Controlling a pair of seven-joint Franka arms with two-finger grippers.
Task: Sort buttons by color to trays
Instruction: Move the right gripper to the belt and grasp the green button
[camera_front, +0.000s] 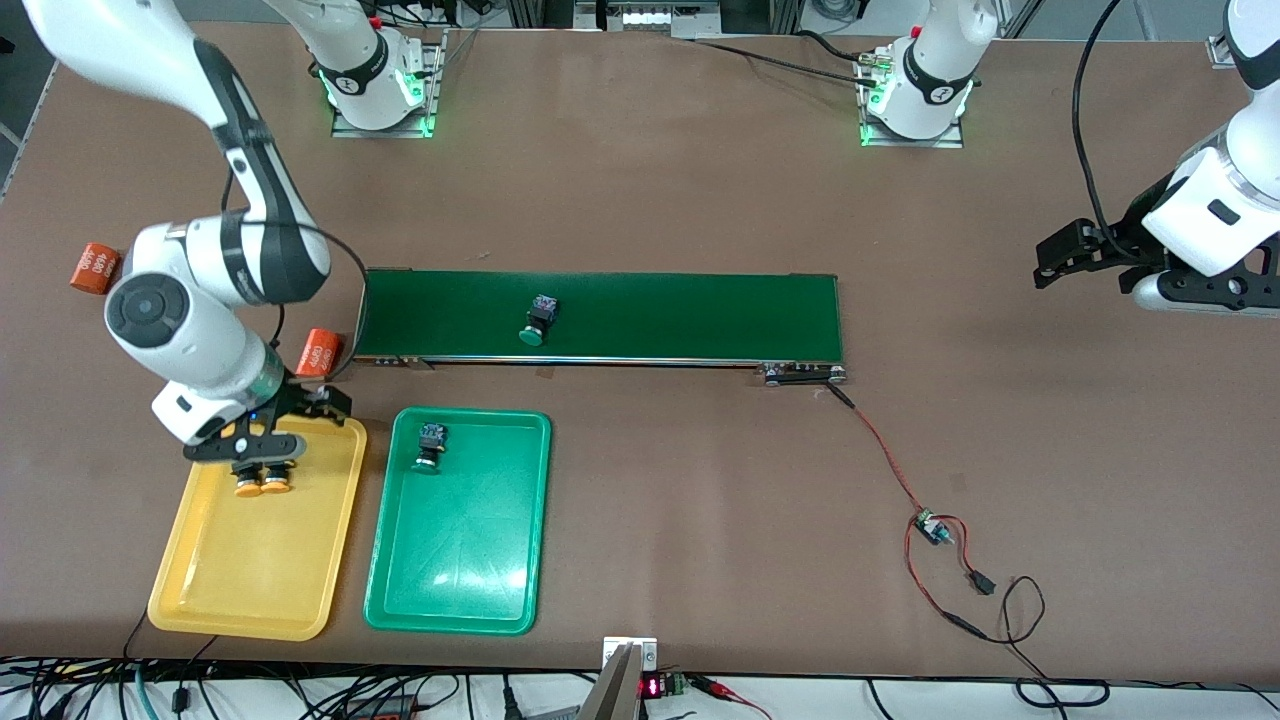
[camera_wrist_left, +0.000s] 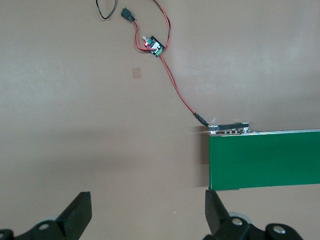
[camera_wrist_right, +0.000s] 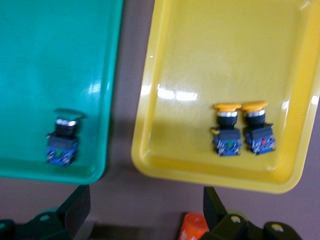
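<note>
Four buttons and two trays, three buttons sorted.

The yellow tray and the green tray lie side by side on the desk, long sides almost touching, the yellow one toward the right arm's end. Two yellow-capped buttons lie on their sides, touching each other, in the yellow tray's end farther from the front camera, caps pointing toward that camera. One green-capped button lies on its side in the green tray's matching end. The other green-capped button lies farther from the camera than both trays, well apart from them.
</note>
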